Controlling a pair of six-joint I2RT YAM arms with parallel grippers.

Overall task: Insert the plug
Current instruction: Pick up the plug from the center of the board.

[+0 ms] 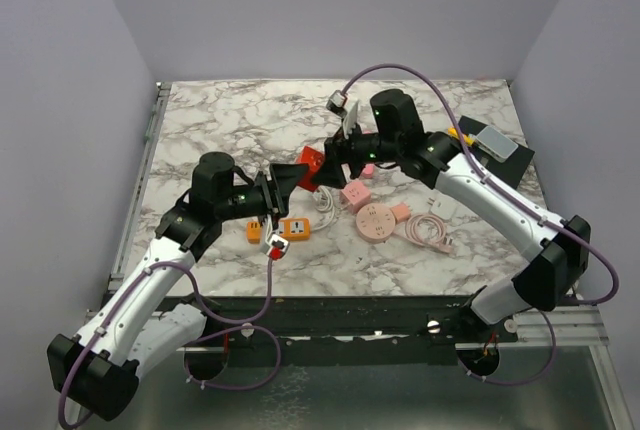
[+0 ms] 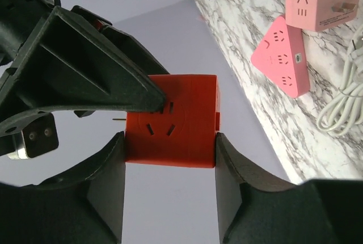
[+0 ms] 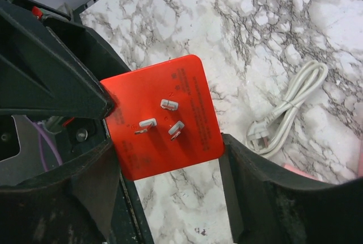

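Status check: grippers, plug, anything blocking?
Left gripper shut on red plug cube, held off the table. Right gripper opening around it, prongs bare. Not inserted; pink power strips lie nearby, white cable beside them.

- Counting one red adapter cube (image 2: pixel 176 125), with three prongs (image 3: pixel 169 104) showing on its back face.
- Counting one orange socket block (image 1: pixel 255 231) (image 1: pixel 295 228).
- Counting two pink socket blocks (image 2: pixel 323 0) (image 2: pixel 283 54), one boxy and one triangular.
- Counting two coiled cables (image 1: pixel 325 200) (image 1: pixel 430 230), one white and one pink.
- Counting one white plug block (image 1: pixel 443 208).
- Noting one small pink piece (image 1: pixel 400 212), kind not discernible.
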